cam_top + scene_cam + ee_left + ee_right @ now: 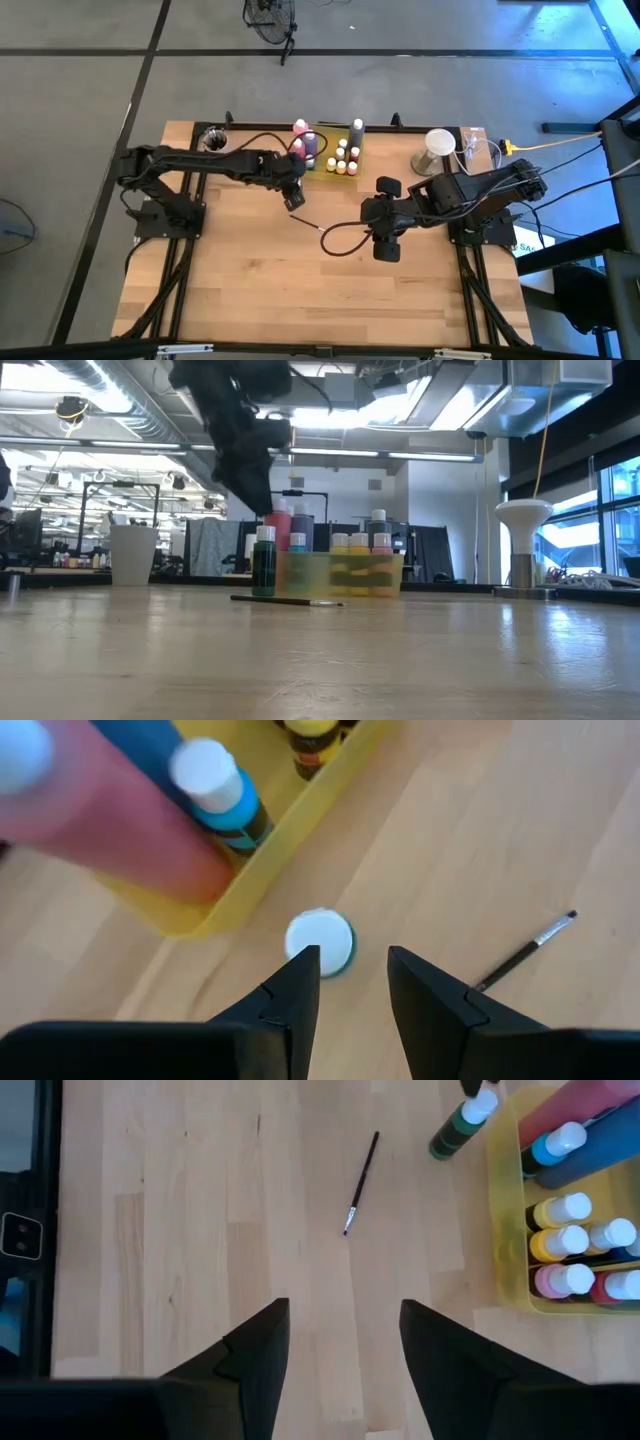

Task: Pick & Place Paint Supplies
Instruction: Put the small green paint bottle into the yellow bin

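Brush (288, 600): lies flat on the bare worktop (250, 290), nearest the front, apart from the tray; thin dark handle, pale tip; light and stiff, likely to roll; best pinched mid-handle.
Green bottle (321, 942): small, upright, white cap, dark green body; stands on the worktop just outside the tray; judged light, rigid and easily tipped; take it by the body below the cap.
Left hand (352, 978): hovers directly above the green bottle, fingers partly open, holding nothing.
Right hand (345, 1335): waits over open worktop, fingers apart, empty.
Yellow tray (338, 576): translucent; holds tall pink, blue and grey bottles and several small white-capped ones.
Pale cup (438, 147): right, about level with the tray.
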Robot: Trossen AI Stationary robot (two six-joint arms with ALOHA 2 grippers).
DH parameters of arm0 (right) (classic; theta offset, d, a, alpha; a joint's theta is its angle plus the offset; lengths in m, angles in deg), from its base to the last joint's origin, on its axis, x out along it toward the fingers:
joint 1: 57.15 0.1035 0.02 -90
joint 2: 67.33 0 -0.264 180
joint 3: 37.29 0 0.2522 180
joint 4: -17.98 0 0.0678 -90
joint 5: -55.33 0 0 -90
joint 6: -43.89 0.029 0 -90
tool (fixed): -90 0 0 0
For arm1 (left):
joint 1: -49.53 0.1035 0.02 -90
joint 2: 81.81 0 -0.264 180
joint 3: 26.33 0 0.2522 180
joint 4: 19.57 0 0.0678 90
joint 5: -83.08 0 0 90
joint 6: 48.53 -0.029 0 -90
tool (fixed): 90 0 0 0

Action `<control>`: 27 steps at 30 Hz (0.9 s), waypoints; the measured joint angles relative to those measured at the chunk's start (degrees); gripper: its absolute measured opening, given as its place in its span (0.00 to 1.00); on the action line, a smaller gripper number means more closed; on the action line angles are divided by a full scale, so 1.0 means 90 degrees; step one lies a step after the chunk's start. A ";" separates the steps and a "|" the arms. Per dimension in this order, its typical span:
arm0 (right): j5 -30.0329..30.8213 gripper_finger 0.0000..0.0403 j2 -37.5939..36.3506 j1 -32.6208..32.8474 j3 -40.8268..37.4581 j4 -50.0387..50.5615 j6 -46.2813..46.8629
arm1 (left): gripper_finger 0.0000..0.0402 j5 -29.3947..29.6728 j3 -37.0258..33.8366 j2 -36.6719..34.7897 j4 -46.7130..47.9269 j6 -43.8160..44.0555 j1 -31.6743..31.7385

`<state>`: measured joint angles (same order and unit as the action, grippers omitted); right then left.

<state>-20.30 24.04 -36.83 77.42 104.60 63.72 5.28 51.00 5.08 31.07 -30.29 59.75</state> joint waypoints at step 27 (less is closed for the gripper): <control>0.0070 0.48 0.0000 0.0291 0.0000 -0.0053 0.0251 | 0.59 -0.0072 0.0009 0.0436 -0.0313 0.0138 0.0214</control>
<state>-19.67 24.04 -34.21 77.42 104.12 65.98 4.62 51.08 9.00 28.25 -29.05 61.67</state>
